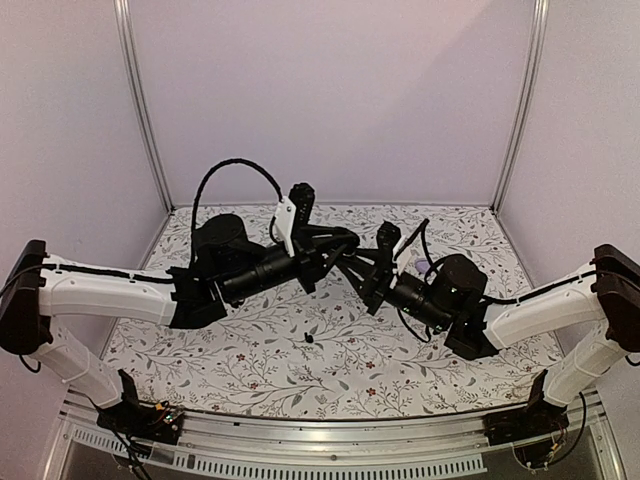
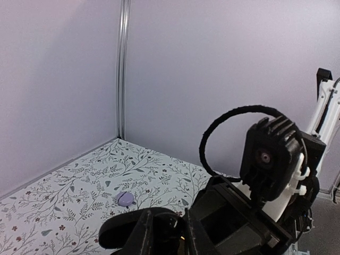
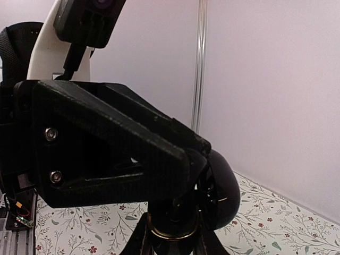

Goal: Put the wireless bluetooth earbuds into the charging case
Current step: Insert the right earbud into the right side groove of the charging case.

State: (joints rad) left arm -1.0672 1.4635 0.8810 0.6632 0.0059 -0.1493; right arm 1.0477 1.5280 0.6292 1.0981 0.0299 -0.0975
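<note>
We judge the step in hand to be the seating of an earbud, done in mid-air where our two grippers meet tip to tip above the cloth. Our right gripper (image 1: 362, 272) is closed, and its fingers seem to clasp the lower part of the glossy black charging case (image 3: 220, 188), just above a brassy ring (image 3: 170, 229). Our left gripper (image 1: 348, 243) has its fingers drawn nearly together and pressed against the top of the case. We cannot tell whether an earbud is pinched there, because the tips hide it.

To do this well we should line up the left tips squarely over the pocket, press gently, and brace the case so it does not twist. We should release only once the earbud sits flush.

One loose earbud (image 1: 308, 338) lies on the cloth below the grippers, on their near side. A small lavender piece (image 2: 125, 198) rests beyond the left fingertips, apart from them.

The floral patterned cloth (image 1: 250, 350) covers the table. Plain pale walls close it in, with aluminium posts (image 1: 140, 100) at the corners.
</note>
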